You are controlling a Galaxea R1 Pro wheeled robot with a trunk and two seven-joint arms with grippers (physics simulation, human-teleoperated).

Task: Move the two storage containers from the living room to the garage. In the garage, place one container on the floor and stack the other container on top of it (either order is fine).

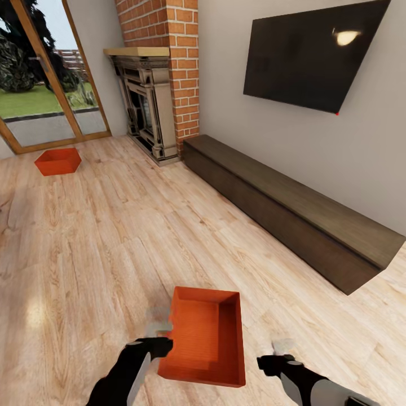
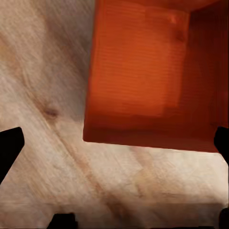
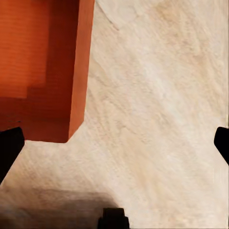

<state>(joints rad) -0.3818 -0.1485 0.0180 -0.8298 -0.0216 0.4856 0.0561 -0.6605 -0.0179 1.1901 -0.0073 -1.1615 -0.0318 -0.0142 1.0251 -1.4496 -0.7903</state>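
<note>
— Grippers first: how do they stand?
— Left gripper and right gripper flank the near storage container, fingers spread apart and holding nothing, probably set for a two-sided lift.
— Where does that bin sit?
— On the wood floor, open side up, well short of the fireplace.
— And beyond?
— A long dark bench runs from the fireplace. The second container lies left of it, near the glass doors. Nothing blocks either bin.
</note>
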